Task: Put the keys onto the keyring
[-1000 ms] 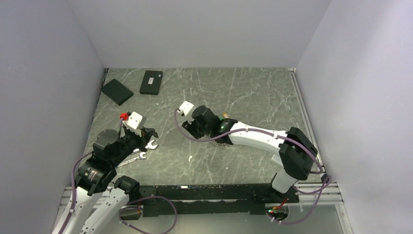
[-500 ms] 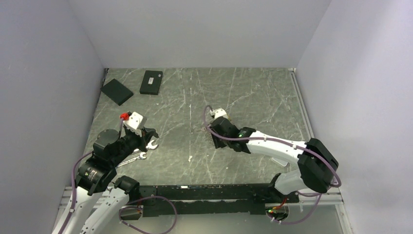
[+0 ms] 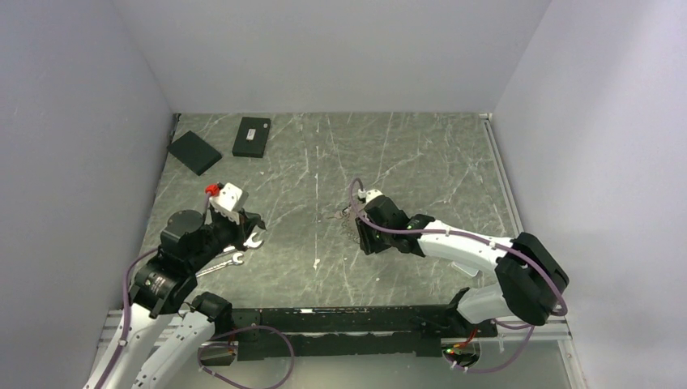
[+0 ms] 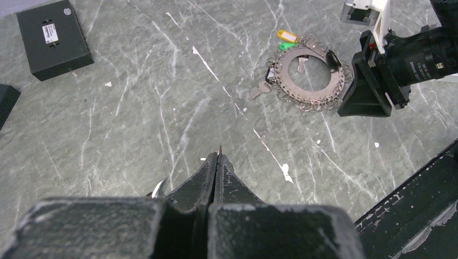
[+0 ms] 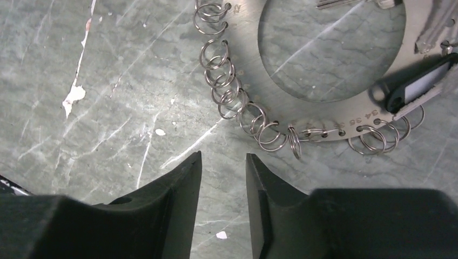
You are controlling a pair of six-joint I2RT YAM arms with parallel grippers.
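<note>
The keyring (image 4: 309,86) is a flat metal ring plate fringed with small split rings (image 5: 232,91), lying on the table mid-right, with green (image 4: 284,46) and yellow tags at its far edge. One of the keys (image 4: 261,89) hangs at its left side and another lies inside the hole (image 4: 301,62). My right gripper (image 5: 223,156) is open just short of the ring's fringe, with bare table between its fingers; from above it (image 3: 358,231) sits at the ring's right edge. My left gripper (image 4: 219,157) is shut at the near left, with only a tiny dark point showing at its tips.
Two silver wrenches (image 3: 240,247) lie under and beside the left gripper. Two flat black boxes (image 3: 194,151) (image 3: 252,137) sit at the far left corner. A black tag (image 5: 416,86) rests on the ring plate. Grey walls enclose the table on three sides.
The right arm swung right and down, from left of the ring to its right edge, and its jaws narrowed. The left arm barely shifted.
</note>
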